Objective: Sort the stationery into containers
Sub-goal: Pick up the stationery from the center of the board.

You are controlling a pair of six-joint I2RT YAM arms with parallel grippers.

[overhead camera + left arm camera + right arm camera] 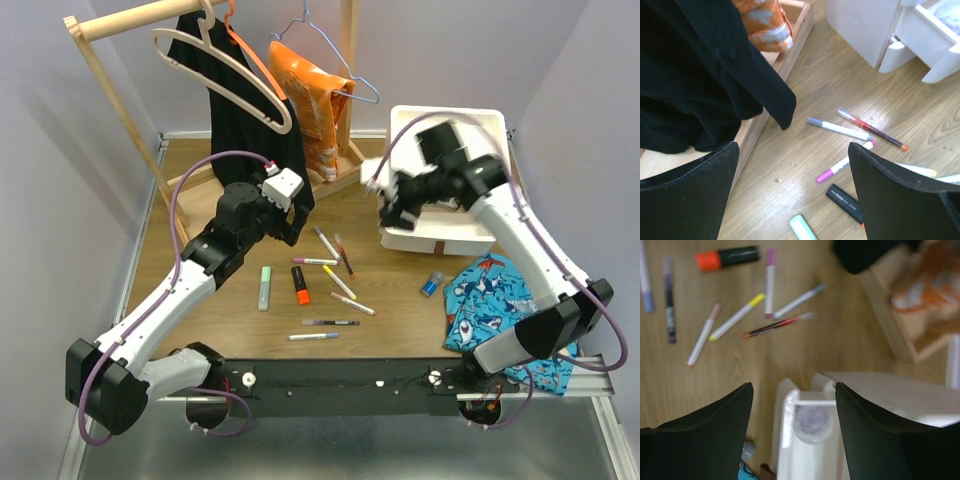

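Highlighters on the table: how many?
2. The pale green highlighter lies left of the pens; the orange highlighter lies just right of it. More could be hidden inside the drawer unit.

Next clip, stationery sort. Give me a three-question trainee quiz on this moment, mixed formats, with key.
1. True or false: the left arm's fingers hold a pen.
2. What sits in the open drawer under the right arm's fingers? A clear pot; B scissors; C ruler.
3. In the top view, what colour is the highlighter left of the orange highlighter?
Key: 1 false, open and empty; 2 A; 3 pale green highlighter.
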